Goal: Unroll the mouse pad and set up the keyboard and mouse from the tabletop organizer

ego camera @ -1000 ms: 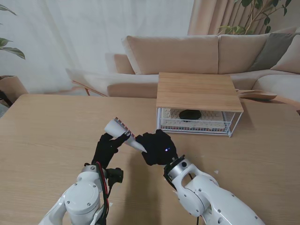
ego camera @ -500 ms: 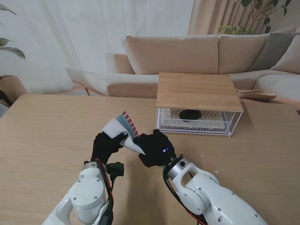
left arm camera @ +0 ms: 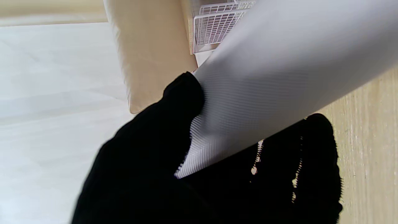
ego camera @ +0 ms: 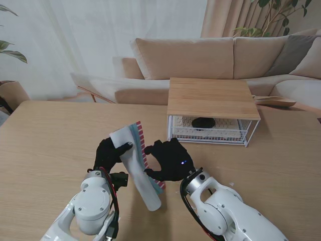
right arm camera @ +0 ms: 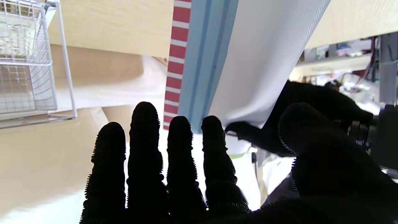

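The tabletop organizer [ego camera: 213,113], a white wire basket under a wooden top, stands farther from me on the table [ego camera: 50,145]. Inside it lies the white keyboard [ego camera: 205,125] with the black mouse [ego camera: 203,122] resting on top; the wooden top hides part of both.

I hold the mouse pad [ego camera: 135,160] between my hands, partly unrolled, its white underside toward me and a red-striped, pale blue edge showing on the right. Its nearer end is curled and hangs low; whether it touches the table I cannot tell. My left hand [ego camera: 108,153] pinches the pad's upper left corner, thumb over the white side. My right hand [ego camera: 170,160] meets the striped edge with fingers straight and side by side; whether it truly grips I cannot tell.
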`<move>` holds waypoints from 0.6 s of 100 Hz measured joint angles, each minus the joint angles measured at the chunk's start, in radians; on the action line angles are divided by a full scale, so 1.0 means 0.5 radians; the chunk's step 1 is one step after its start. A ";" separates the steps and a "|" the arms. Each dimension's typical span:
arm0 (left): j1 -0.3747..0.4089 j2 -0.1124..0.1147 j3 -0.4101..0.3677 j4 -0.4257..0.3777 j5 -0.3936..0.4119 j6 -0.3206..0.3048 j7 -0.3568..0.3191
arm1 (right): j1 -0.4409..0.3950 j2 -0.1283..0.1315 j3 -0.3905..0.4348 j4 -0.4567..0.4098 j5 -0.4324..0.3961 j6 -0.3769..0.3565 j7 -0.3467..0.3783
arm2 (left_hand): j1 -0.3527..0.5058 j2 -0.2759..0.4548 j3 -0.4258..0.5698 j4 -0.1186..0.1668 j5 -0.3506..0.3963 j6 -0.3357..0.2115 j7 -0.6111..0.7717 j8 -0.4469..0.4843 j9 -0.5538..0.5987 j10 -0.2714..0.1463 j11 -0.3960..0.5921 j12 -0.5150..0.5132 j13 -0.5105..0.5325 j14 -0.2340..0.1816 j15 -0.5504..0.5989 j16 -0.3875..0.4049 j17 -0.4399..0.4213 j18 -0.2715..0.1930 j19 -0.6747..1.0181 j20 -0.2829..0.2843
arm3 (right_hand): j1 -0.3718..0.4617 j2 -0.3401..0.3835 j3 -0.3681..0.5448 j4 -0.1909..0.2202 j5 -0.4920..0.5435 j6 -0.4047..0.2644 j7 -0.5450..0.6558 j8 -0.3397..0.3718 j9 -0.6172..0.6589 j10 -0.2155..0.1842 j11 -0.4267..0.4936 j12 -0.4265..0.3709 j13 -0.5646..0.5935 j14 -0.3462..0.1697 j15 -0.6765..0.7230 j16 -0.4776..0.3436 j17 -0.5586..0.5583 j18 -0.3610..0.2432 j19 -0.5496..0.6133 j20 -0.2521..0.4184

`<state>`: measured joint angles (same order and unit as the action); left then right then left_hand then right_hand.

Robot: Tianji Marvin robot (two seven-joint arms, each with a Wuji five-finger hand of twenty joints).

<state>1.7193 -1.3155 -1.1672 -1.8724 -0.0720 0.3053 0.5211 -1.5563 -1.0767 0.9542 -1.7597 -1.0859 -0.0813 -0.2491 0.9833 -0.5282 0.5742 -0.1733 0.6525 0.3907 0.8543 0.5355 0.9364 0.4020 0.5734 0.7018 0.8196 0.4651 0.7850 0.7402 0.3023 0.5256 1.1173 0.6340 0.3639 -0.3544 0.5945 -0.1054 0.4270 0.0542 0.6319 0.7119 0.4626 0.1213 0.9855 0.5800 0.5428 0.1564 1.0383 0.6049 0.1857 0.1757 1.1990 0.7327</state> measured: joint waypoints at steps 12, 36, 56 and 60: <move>0.009 0.032 -0.045 0.002 -0.019 -0.077 -0.127 | -0.125 -0.002 0.144 -0.112 -0.067 -0.038 -0.022 | 0.000 0.000 0.033 -0.001 0.000 0.000 0.031 0.046 0.016 0.000 0.000 0.051 0.000 -0.007 0.019 0.027 0.003 0.000 0.000 0.000 | 0.033 0.067 -0.102 0.000 -0.025 0.000 -0.007 0.022 -0.022 0.000 0.000 -0.001 -0.047 0.000 0.001 0.000 -0.029 -0.025 -0.002 0.005; 0.089 0.143 -0.164 -0.068 -0.079 -0.351 -0.523 | -0.271 -0.009 0.317 -0.193 0.032 0.000 -0.108 | 0.000 0.000 0.059 -0.002 0.000 -0.017 0.057 0.092 0.034 -0.011 0.001 0.084 0.003 -0.033 0.020 0.053 0.021 -0.027 0.000 0.001 | 0.110 0.067 -0.105 0.000 0.007 0.038 -0.009 0.024 -0.022 0.002 0.000 -0.017 -0.047 0.000 0.001 -0.004 -0.033 -0.046 -0.003 0.021; 0.129 0.199 -0.215 -0.139 -0.235 -0.446 -0.675 | -0.249 -0.046 0.288 -0.163 0.662 0.234 0.076 | 0.000 0.000 0.059 -0.002 0.000 -0.034 0.074 0.111 0.034 -0.016 0.002 0.120 0.003 -0.052 0.021 0.074 0.021 -0.053 0.000 0.001 | 0.111 -0.002 0.019 0.000 0.031 0.178 -0.173 -0.144 -0.064 0.100 -0.152 -0.199 -0.171 0.058 -0.252 -0.140 -0.149 -0.045 -0.159 0.001; 0.135 0.207 -0.219 -0.151 -0.241 -0.457 -0.701 | -0.236 -0.058 0.272 -0.145 0.705 0.266 0.085 | 0.000 0.000 0.059 -0.002 0.000 -0.035 0.075 0.115 0.035 -0.018 0.002 0.125 0.003 -0.055 0.021 0.075 0.021 -0.056 0.000 0.001 | 0.108 -0.029 0.035 0.000 0.031 0.203 -0.223 -0.173 -0.080 0.100 -0.196 -0.243 -0.194 0.060 -0.325 -0.171 -0.171 -0.044 -0.202 -0.002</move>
<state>1.7867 -1.2120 -1.2766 -1.9481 -0.1925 0.0766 0.1704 -1.6741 -1.1057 1.0899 -1.8321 -0.7333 0.0516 -0.2067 0.9835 -0.5282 0.6038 -0.1743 0.6528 0.3735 0.8916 0.5927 0.9539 0.3929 0.5744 0.7645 0.8210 0.4377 0.7955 0.7778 0.3127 0.4974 1.1173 0.6343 0.4177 -0.3687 0.6121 -0.1054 0.4423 0.1555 0.5205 0.6255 0.4226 0.1714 0.8877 0.4585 0.4458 0.1865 0.8758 0.5192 0.1000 0.1537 1.0979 0.7316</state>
